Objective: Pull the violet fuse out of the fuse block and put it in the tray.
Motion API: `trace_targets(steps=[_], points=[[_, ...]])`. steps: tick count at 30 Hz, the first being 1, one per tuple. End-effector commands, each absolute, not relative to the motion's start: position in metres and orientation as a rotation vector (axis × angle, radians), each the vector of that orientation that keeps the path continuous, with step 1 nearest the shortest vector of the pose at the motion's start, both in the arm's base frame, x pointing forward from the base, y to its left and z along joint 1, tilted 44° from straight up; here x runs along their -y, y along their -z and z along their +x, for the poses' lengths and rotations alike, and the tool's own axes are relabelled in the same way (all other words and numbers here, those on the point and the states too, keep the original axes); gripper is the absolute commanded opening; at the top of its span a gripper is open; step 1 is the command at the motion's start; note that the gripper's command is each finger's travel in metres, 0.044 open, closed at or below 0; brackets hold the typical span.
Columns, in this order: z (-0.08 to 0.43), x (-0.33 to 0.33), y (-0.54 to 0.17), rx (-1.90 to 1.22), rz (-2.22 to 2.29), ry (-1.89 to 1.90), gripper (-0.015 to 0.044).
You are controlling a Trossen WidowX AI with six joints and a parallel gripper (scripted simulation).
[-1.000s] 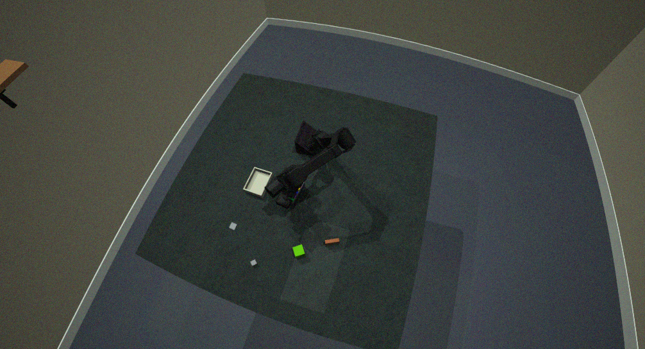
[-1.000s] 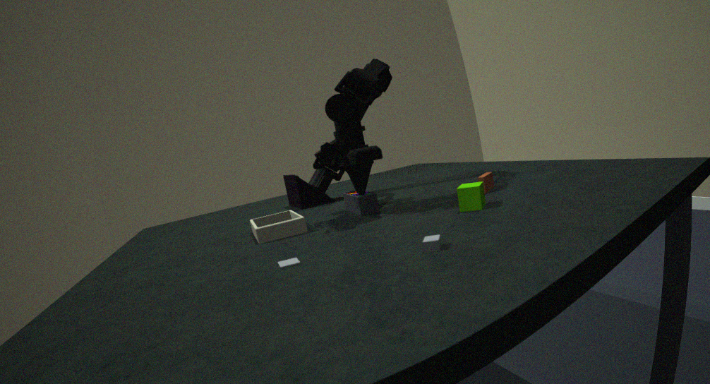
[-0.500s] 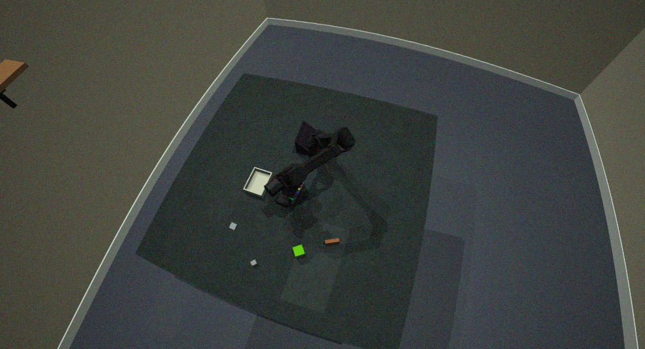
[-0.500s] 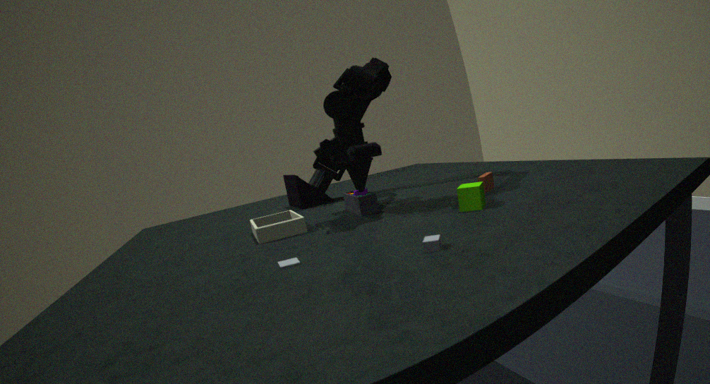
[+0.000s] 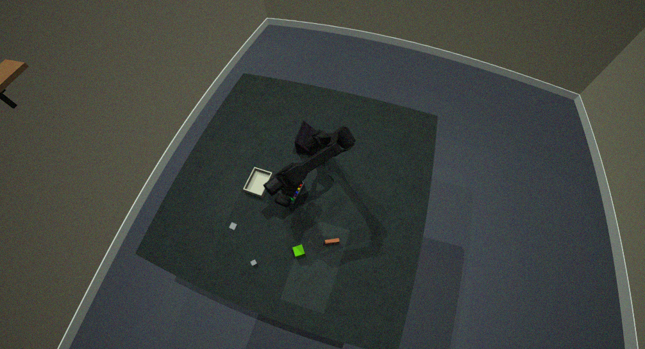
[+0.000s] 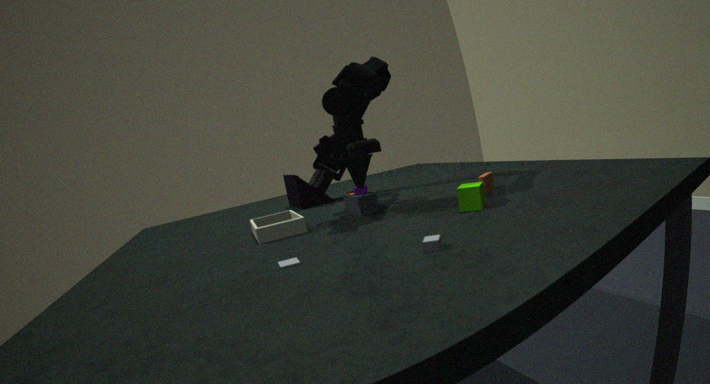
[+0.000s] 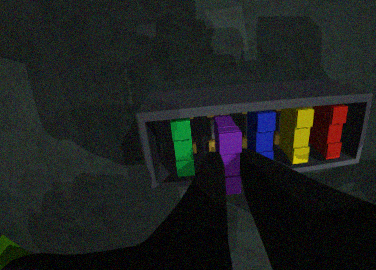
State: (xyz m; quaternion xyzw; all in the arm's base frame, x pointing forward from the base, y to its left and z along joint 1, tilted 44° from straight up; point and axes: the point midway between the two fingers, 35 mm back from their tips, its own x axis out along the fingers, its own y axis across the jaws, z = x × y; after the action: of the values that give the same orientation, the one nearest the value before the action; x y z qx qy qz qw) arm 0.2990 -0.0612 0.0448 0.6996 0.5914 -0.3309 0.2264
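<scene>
- Gripping the violet fuse, the jaws stand nearly shut, one finger on each side face of the fuse body, at its near end.
- The violet fuse stands partly raised in the fuse block: in the exterior view its violet top shows above the block's upper face, directly under the fingertips; the lower end is judged not yet free of its slot.
- The fuse's long axis runs vertical, in line with the jaws' approach axis. The coming move turns on this: travel must run straight up along that axis, with no sideways component.
- The green fuse stands just beside on one side and the blue fuse just beside on the other; the yellow fuse and red fuse lie further along the row. Finger clearance to the two neighbours is slight.
- The tray sits on the tabletop near the block, towards the left in the exterior view. The sideways transfer is judged safe only once the fuse's lower end stands above the block's rim.
</scene>
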Motion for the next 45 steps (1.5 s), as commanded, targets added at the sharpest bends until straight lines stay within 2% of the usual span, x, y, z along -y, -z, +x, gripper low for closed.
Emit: trace_targets(steps=[1, 45], points=[[0.299, 0.063, -0.047, -1.63, 1.921, 0.909, 0.0], [0.296, 0.084, -0.069, -1.63, 1.924, 0.912, 0.0]])
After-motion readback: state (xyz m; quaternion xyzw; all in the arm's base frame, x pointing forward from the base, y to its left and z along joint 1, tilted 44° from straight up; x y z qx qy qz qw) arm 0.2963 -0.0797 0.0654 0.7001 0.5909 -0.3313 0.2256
